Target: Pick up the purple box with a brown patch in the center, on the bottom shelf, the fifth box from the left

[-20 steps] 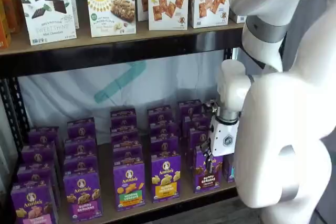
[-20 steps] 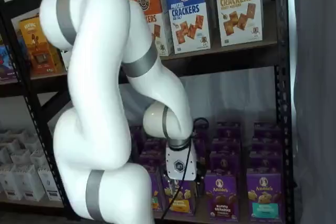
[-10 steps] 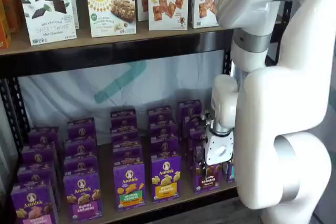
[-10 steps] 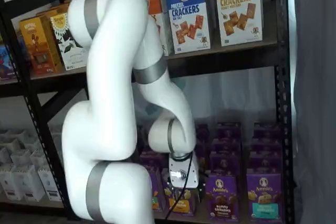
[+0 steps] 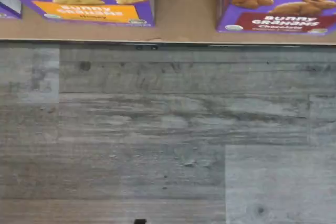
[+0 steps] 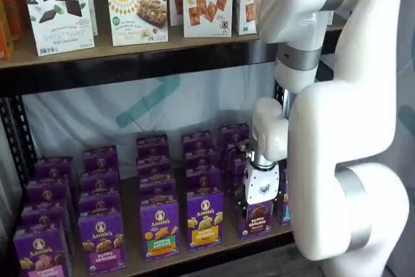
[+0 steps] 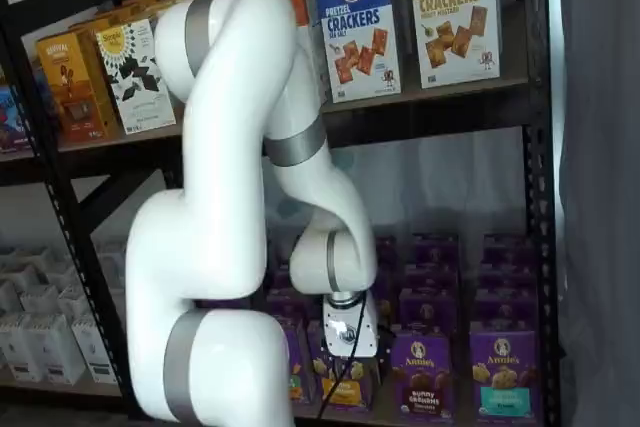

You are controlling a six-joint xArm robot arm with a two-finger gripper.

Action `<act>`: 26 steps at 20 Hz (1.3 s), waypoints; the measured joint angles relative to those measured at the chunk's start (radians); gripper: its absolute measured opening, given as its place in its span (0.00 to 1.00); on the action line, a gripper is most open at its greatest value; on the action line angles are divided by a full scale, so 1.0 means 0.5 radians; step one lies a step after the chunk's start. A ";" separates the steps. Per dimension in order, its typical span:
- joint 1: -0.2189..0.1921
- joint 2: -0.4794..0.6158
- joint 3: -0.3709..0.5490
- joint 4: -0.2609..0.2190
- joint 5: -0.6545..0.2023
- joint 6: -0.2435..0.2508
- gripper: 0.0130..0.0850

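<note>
Now lower and further left than a second ago, end effector point(image 6: 253, 204) hovering over the chocolate Bunny Grahams box point(image 6: 256, 217), lower right on the bottom shelf point(image 6: 214, 246); fingers hidden, presumably wide, nothing gripped.

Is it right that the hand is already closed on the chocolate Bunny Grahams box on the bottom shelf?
Not quite. The hand holds nothing; a shelf view shows it just above and in front of the purple box, which stands untouched on the bottom shelf. The box and shelf are as you say.
</note>
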 joint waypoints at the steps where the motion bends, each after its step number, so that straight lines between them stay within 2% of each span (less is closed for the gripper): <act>1: -0.004 0.019 -0.035 0.023 0.020 -0.025 1.00; 2: -0.016 0.033 -0.064 0.008 0.034 -0.020 1.00; 6: -0.103 0.095 -0.219 -0.154 0.122 0.054 1.00; 8: -0.138 0.123 -0.282 -0.198 0.153 0.061 1.00; 14: -0.219 0.216 -0.417 -0.253 0.132 0.034 1.00; 17: -0.248 0.286 -0.483 -0.363 0.086 0.114 1.00; 22: -0.263 0.402 -0.587 -0.464 0.000 0.202 1.00; 26: -0.281 0.473 -0.659 -0.610 -0.063 0.332 1.00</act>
